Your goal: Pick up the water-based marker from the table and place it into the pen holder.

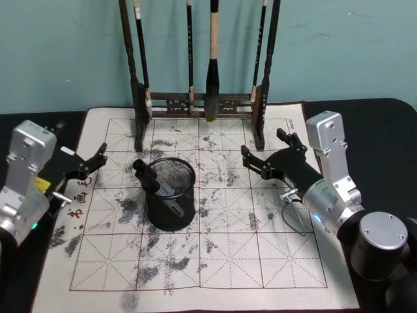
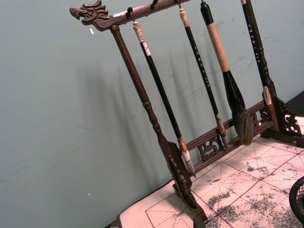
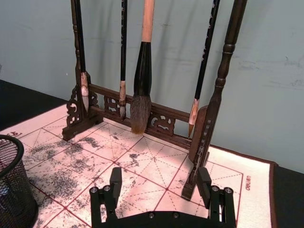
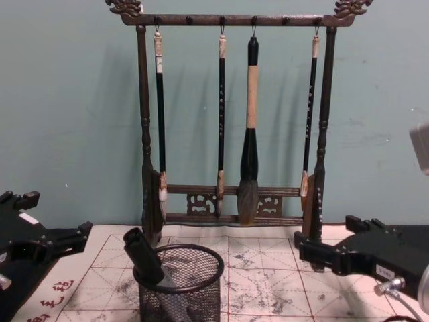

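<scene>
The pen holder, a black wire-mesh cup, stands on the left-centre of the mat. The water-based marker, dark with a thick black end, leans inside it against the left rim, its end sticking up above the rim. From the chest, the marker tilts left out of the pen holder. My left gripper hovers open and empty to the left of the cup. Right of the cup, my right gripper is also open and empty. In the right wrist view its fingers spread wide, the pen holder off to the side.
A tall dark wooden brush rack with several hanging brushes stands at the back of the ink-stained grid mat. The mat lies on a black table before a teal wall. The rack stands just behind both grippers.
</scene>
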